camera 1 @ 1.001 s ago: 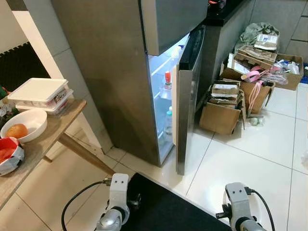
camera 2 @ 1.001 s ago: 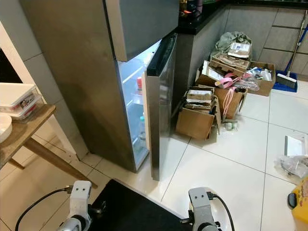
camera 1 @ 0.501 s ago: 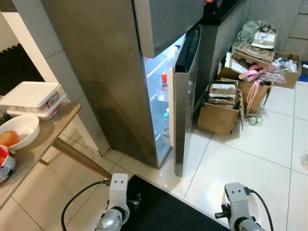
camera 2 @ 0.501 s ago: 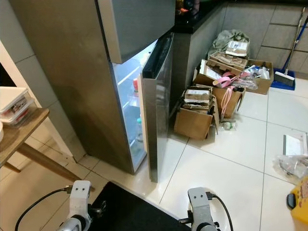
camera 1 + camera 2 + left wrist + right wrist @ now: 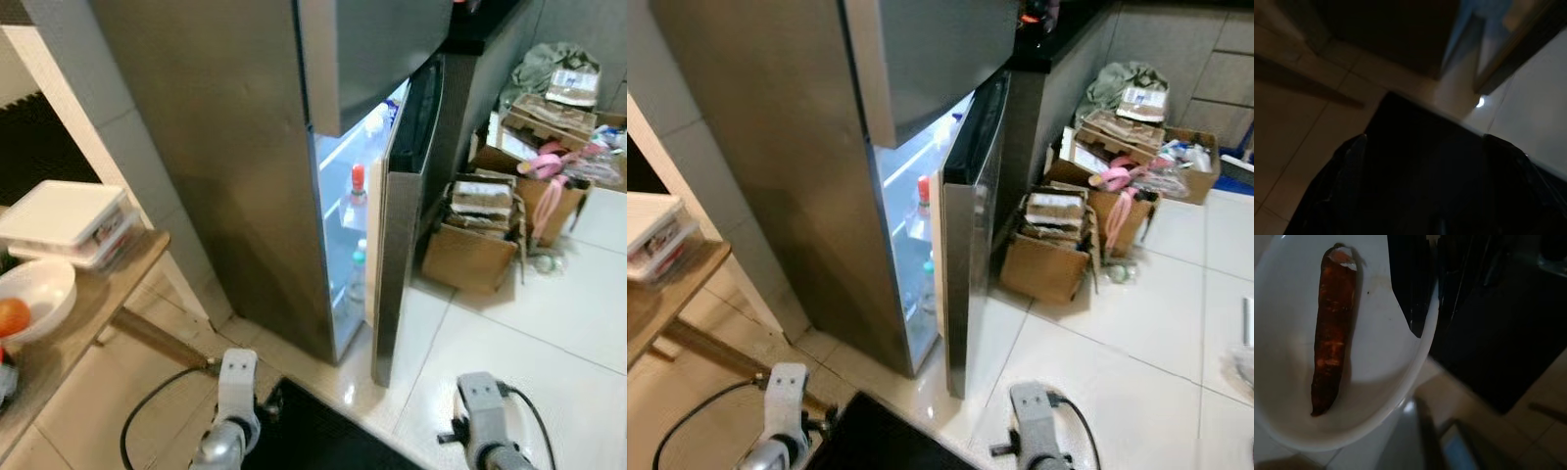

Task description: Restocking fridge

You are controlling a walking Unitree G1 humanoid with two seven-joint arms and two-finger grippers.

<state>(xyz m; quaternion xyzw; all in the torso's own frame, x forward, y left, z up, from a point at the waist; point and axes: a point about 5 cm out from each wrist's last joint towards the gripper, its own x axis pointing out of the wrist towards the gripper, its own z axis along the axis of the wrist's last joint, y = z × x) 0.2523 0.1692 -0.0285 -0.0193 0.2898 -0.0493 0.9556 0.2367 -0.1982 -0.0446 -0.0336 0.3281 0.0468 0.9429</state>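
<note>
One item is in your right hand [image 5: 1415, 328]: a white plate [image 5: 1298, 416] carrying a long reddish-brown sausage-like piece [image 5: 1330, 328]. The black fingers [image 5: 1410, 289] clamp the plate's rim; the food lies loose, well clear of the grip. Left hand [image 5: 1420, 161]: dark view, fingers spread apart over a black mat [image 5: 323, 436], holding nothing. The fridge [image 5: 225, 147] stands at 12 o'clock, its lower door [image 5: 397, 255] ajar, and a red-capped bottle [image 5: 357, 191] stands on a lit shelf inside. At 9 o'clock, a wooden bench [image 5: 88, 304] holds a white bowl [image 5: 34, 294] and stacked lidded boxes [image 5: 64, 220]; cardboard boxes [image 5: 480, 235] sit at 2 o'clock. Judgement: the plate is stiff, glazed, breakable, and likely slippery at a one-sided rim grip. Keep it level or the piece will roll off. The door gap looks narrow for it.
</note>
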